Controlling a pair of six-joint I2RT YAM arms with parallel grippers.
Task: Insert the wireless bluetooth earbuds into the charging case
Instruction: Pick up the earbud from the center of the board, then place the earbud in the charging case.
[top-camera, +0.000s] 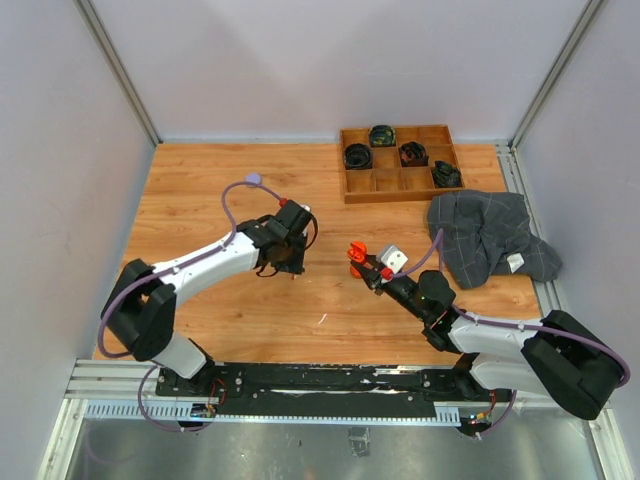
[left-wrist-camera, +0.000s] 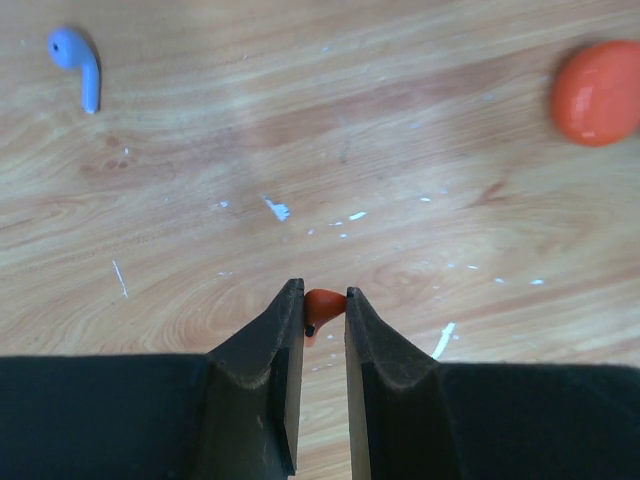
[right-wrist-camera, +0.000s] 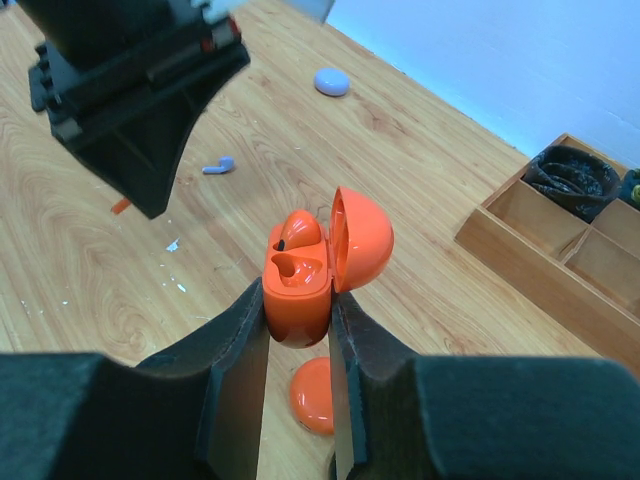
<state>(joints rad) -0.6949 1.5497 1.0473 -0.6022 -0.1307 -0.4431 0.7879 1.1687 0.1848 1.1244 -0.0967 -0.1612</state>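
Note:
My right gripper (right-wrist-camera: 298, 305) is shut on an open orange charging case (right-wrist-camera: 297, 290), held upright above the table with its lid (right-wrist-camera: 362, 240) swung to the right. One orange earbud (right-wrist-camera: 300, 228) sits in the far slot; the near slot (right-wrist-camera: 298, 268) is empty. My left gripper (left-wrist-camera: 324, 300) is shut on a second orange earbud (left-wrist-camera: 322, 304), pinched at its fingertips just above the wood. In the top view the left gripper (top-camera: 291, 266) is left of the right gripper (top-camera: 362, 258), a short gap apart. A pale lilac earbud (left-wrist-camera: 78, 60) lies loose on the table.
A second orange rounded case (right-wrist-camera: 315, 395) lies on the table under my right gripper. A lilac case (top-camera: 253, 180) lies at the back left. A wooden tray (top-camera: 400, 185) with dark coiled items stands at the back right, a grey cloth (top-camera: 490, 235) beside it.

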